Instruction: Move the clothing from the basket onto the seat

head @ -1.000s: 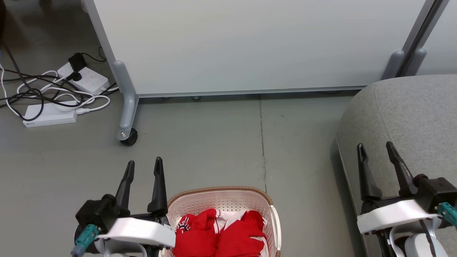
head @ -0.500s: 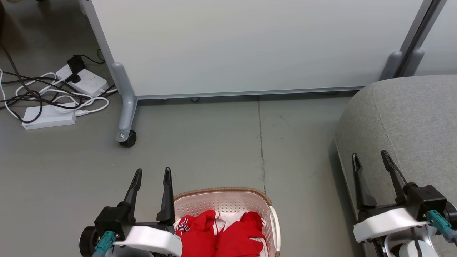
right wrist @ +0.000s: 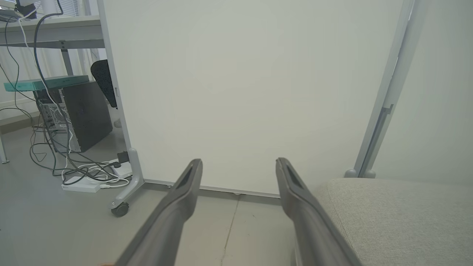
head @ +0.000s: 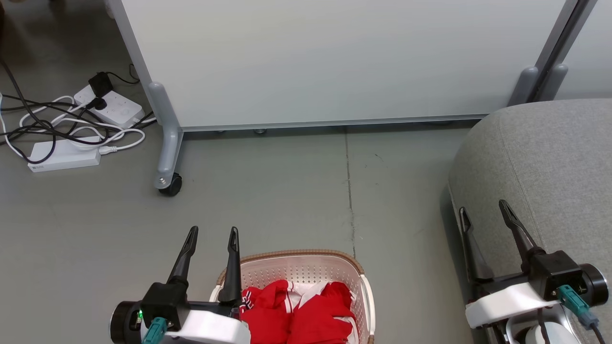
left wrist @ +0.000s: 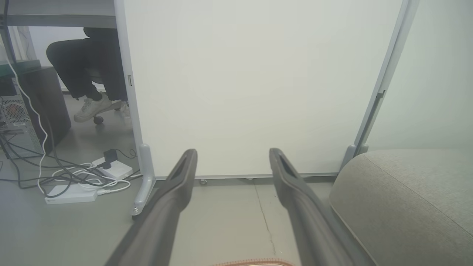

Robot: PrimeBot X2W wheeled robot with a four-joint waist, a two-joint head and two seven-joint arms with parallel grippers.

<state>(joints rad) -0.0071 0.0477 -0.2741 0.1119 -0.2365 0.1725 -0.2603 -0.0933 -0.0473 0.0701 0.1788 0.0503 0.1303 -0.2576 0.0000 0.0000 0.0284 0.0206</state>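
The clothing [head: 301, 310] is seen bundled inside the basket [head: 296, 257], red folds with white panels and striped trim, and a small dark emblem is shown at its left side. The basket is set on the grey floor [head: 287, 191] at the bottom of the head view. The left gripper [head: 213, 230] is held just beside the basket's left rim, its right finger crossing that rim in the head view; its jaws are spread wide and nothing is held between them. The seat [head: 550, 157] is found to the right, apart from the basket, with bare floor between them. The right gripper [head: 483, 207] is held over the seat's near edge, its jaws likewise spread wide and empty. Behind the basket a pale partition panel [head: 334, 62] is stood on a grey leg with a caster [head: 170, 185]. Further left, two white power strips [head: 64, 155] are laid among tangled cables [head: 43, 126]. In the left wrist view, a seated person's legs [left wrist: 85, 62] are seen beyond the panel.
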